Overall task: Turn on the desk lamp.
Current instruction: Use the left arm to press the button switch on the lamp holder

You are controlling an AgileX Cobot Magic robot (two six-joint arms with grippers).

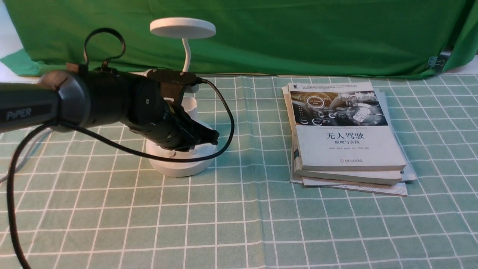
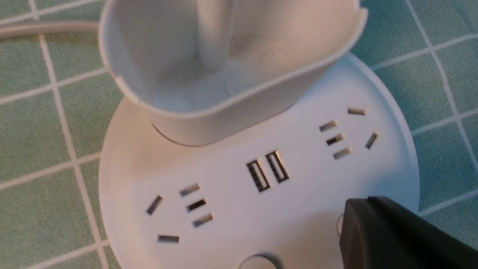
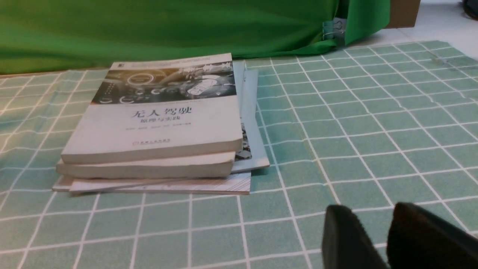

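Front view: my left gripper (image 1: 203, 139) is over the desk lamp's base (image 1: 181, 170)

The desk lamp (image 1: 183, 28) stands upright on the left part of the table, on the green checked cloth (image 1: 231, 224). Its flat round head is up in front of the green curtain (image 1: 261, 37), with the curved white neck below it. My left arm (image 1: 101, 99) reaches in from the left and covers part of the holder and the base. A black cable (image 1: 233, 127) loops off the arm and crosses in front of the base.

Through the left wrist camera I get the cup-shaped holder (image 2: 224, 116), the sockets (image 2: 196, 204), the two USB ports (image 2: 267, 171) and part of a round button (image 2: 258, 262). The dark fingers of my left gripper are pressed together, with nothing pinched that I can see. They partly hide a second round outline (image 2: 340, 224) on the base. I cannot tell from here whether the tips are touching the surface, nor whether the lamp is lit.

My right gripper (image 3: 369, 220) shows only in its own wrist view, blurred, its fingers slightly spread with cloth visible between them. Ahead of it lies the stack of books (image 3: 153, 123), well apart from the lamp on the table's right part. A binder clip (image 3: 333, 29) is on the curtain's edge.
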